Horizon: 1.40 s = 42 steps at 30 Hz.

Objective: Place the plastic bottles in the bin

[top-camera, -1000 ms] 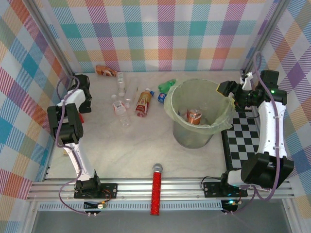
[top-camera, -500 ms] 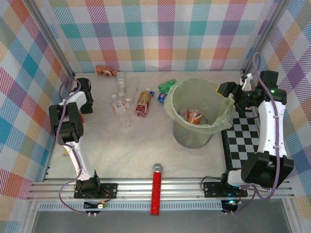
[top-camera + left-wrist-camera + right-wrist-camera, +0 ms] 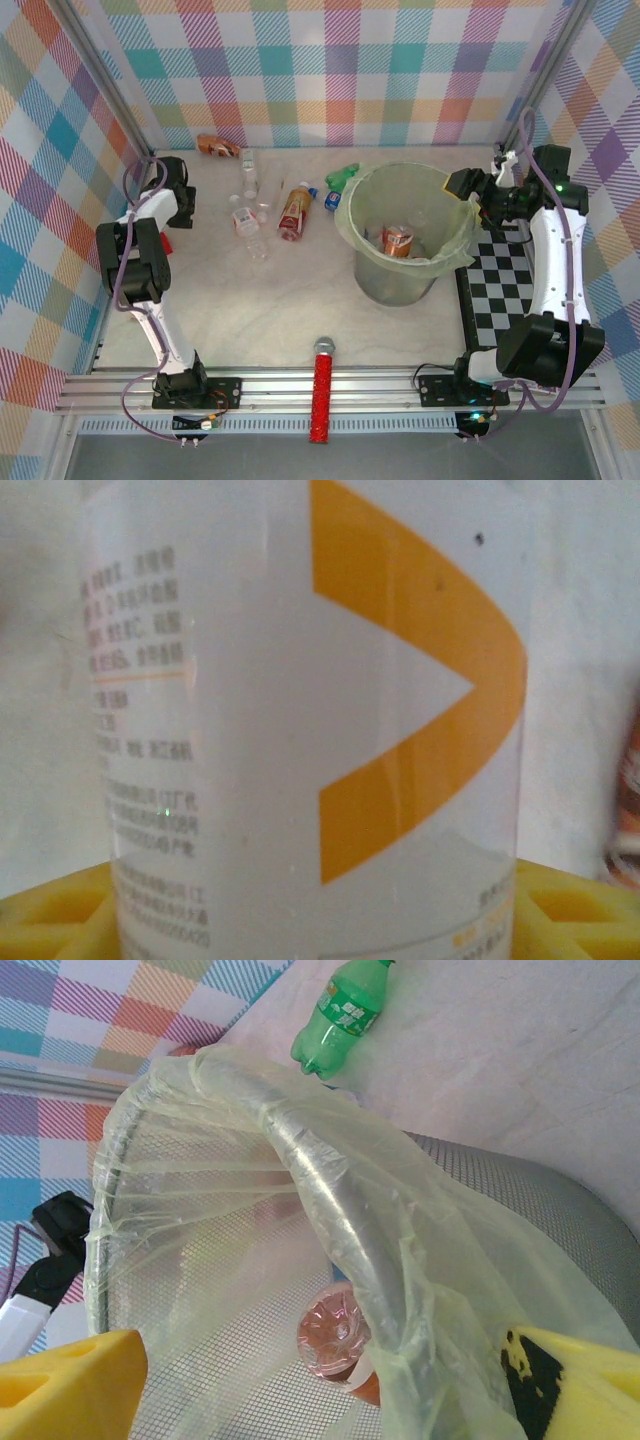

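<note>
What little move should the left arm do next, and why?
Probably lift the left pincer and swing it right toward the bin. A clear bottle sits snug between its yellow fingers, seemingly gripped, and the bin stands across the table, with other bottles lying in between, so going over them looks safest.

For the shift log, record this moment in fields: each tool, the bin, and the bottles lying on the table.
left tool: shut on a white-labelled bottle, a pad at each side of it
right tool: open, holding nothing, over the bin's rim
bin: holds at least one brown bottle
bottles on table: green bottle beside the bin, orange-labelled bottle, amber bottle by the back wall, clear bottles between them
other items: red stick on the front rail
</note>
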Available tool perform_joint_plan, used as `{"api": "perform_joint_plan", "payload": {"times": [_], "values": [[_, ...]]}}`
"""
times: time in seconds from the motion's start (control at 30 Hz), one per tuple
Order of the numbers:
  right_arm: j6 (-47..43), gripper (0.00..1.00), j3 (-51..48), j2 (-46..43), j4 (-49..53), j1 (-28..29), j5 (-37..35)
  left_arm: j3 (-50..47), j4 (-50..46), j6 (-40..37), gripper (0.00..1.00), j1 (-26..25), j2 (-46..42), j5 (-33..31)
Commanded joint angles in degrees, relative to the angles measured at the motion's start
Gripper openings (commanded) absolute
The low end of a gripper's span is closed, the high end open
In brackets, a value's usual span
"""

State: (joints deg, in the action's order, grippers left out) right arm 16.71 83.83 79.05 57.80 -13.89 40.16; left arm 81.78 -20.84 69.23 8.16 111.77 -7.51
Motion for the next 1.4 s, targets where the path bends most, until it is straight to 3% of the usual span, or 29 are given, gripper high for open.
{"api": "perform_joint_plan", "payload": {"times": [0.0, 0.3, 0.63, 0.73, 0.77, 0.8, 0.87, 1.17, 1.37], "values": [[1.93, 0.9, -1.46, -0.85, -0.02, 1.59, 3.15, -0.78, 0.01, -8.46, 0.51, -2.56, -5.87, 2.57], [5.0, 0.9, -2.01, -0.9, -1.02, 5.94, 0.48, -0.5, -1.84, -26.08, 0.5, -10.12, -16.82, 3.75], [11.57, 0.89, -4.54, -1.11, -6.24, 14.63, -4.1, 2.63, -10.45, -45.88, 0.44, -18.03, -30.95, 12.92], [12.72, 0.89, -4.59, -0.98, -7.56, 16.2, -5.78, 3.35, -11.95, -49.85, 0.39, -20.17, -35.86, 18.69], [12.92, 0.89, -4.52, -1.11, -7.45, 16.61, -7.96, 3.85, -12.45, -51.91, 0.33, -21.13, -37.38, 22.36], [12.82, 0.89, -4.45, -1.31, -7.43, 17.06, -9.94, 4.46, -12.94, -54.33, 0.32, -22.21, -38.47, 27.63], [12.68, 0.89, -4.3, -1.62, -7.57, 17.3, -10.58, 6.12, -15.67, -57.11, 0.31, -25.12, -39.75, 32.39], [12.19, 0.89, -2.87, -2.39, -6.91, 17.24, -7.83, 17.68, -28.48, -67.31, 0.24, -41.05, -33.01, 31.55], [8.99, 0.91, 2.56, -3.4, -1.33, 16.65, -10.94, 24.3, -31.83, -69.54, 0.23, -48.56, -24.93, 28.62]]}}
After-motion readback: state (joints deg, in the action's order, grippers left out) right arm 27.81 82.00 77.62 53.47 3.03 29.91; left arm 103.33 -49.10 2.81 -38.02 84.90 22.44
